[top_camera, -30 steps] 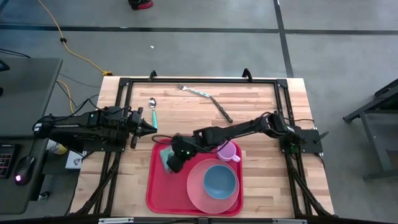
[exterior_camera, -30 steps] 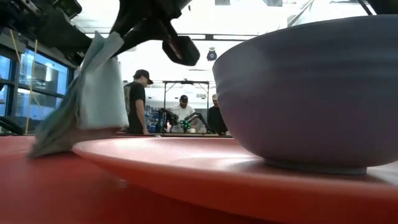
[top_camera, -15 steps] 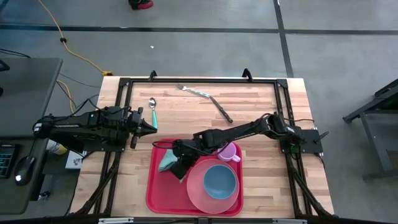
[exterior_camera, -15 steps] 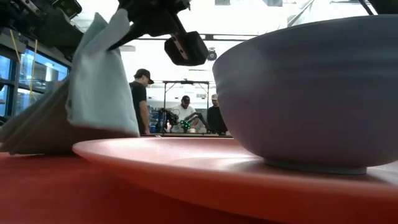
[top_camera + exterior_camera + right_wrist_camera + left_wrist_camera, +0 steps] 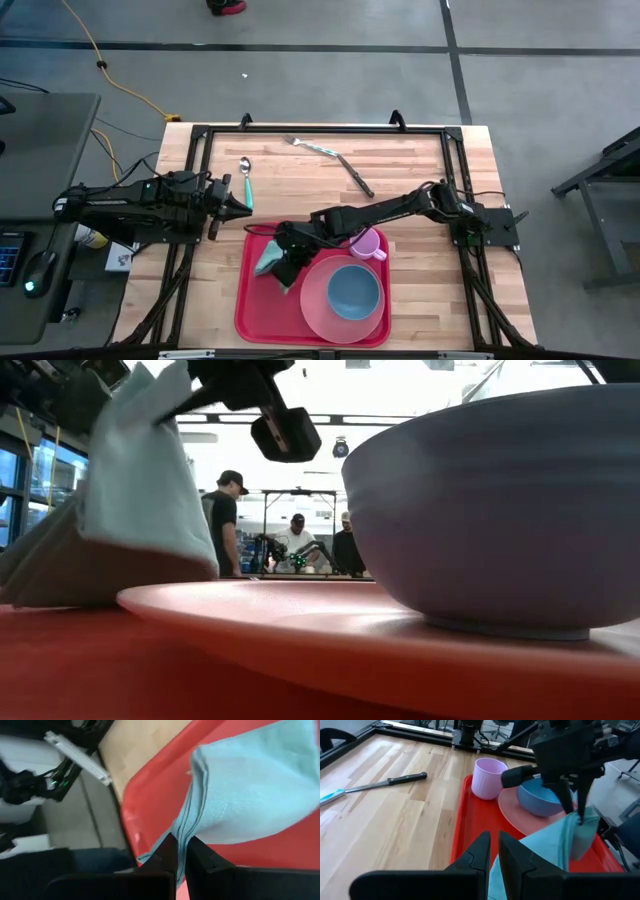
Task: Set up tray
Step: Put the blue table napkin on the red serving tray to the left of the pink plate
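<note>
The red tray (image 5: 258, 310) lies at the table's near middle. On it are a salmon-pink plate (image 5: 322, 312) with a blue bowl (image 5: 353, 290) and a folded teal cloth (image 5: 268, 262). A pink cup (image 5: 367, 244) stands at the tray's far right corner. My right gripper (image 5: 288, 262) is above the tray's left half, shut on the cloth (image 5: 130, 500). My left gripper (image 5: 492, 851) waits off the tray's far left corner, its fingers a narrow gap apart and holding nothing. My right gripper pinches the teal cloth's stacked edge (image 5: 187, 826) between its two fingers, several layers together. The fingers slant down from the table's right side. The cloth hangs below them, slack, and its lower end (image 5: 55, 575) rests on the tray.
A teal-handled spoon (image 5: 245, 178) lies on the wood at the far left. A fork (image 5: 312, 147) and a black-handled knife (image 5: 356, 176) lie at the far middle. Bare wood stays to the right of the tray. People stand in the room beyond the table.
My right gripper has stayed over the tray's left half and turned at the wrist, still shut on the cloth. The hanging cloth has swung toward the tray's left side, and its lower end now lies spread wider on the tray.
</note>
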### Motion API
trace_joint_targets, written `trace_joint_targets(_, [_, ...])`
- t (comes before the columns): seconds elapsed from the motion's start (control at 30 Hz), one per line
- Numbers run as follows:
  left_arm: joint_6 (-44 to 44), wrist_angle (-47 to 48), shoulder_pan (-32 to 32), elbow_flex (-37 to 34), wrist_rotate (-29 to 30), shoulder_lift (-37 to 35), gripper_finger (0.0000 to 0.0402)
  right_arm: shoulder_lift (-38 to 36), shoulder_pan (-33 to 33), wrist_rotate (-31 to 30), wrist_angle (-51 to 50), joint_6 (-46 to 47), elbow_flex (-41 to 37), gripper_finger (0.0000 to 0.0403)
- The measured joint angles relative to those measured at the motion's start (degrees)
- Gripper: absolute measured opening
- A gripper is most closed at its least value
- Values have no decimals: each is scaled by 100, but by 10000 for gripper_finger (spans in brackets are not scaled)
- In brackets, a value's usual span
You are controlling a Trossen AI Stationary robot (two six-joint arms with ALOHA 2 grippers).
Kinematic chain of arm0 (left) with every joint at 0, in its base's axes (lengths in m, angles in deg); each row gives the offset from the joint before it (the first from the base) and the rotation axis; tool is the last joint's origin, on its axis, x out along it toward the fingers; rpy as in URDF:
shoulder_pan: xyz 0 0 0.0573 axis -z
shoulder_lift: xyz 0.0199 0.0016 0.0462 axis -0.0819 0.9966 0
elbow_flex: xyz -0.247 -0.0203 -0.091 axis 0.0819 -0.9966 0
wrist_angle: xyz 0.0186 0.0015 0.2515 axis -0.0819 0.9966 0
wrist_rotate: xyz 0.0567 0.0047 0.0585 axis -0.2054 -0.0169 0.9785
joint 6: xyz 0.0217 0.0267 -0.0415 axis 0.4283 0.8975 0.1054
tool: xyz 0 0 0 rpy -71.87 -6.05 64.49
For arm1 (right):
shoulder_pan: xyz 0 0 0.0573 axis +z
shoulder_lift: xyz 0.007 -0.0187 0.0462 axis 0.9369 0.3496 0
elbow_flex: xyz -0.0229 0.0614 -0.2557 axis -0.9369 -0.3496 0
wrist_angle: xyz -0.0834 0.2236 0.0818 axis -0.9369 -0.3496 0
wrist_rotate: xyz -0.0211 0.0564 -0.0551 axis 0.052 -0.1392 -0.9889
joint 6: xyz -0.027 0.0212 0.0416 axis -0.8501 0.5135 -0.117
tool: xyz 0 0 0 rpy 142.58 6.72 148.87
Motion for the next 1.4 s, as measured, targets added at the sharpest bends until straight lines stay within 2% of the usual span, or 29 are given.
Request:
trace_joint_targets(0.13, [-90,0,-1,0,0,-1,67,0,7,460,210,-19,0,1])
trace_joint_targets(0.4, [-90,0,0,0,2,-2,67,0,23,490,238,-357,0,8])
trace_joint_targets(0.5, [-90,0,0,0,4,-1,67,0,23,419,235,-447,0,36])
trace_joint_targets(0.8, [-90,0,0,1,7,-2,67,0,-50,283,240,-514,0,155])
trace_joint_targets(1.03, [-170,0,-1,1,-15,-1,67,0,-43,444,455,-728,0,195])
trace_joint_targets(1.2, [-765,-177,1,0,-31,-2,67,-50,-102,98,446,-1046,-2,197])
trace_joint_targets(1.4, [-809,-344,1,0,-184,0,67,-386,-483,-706,411,-1564,-2,198])
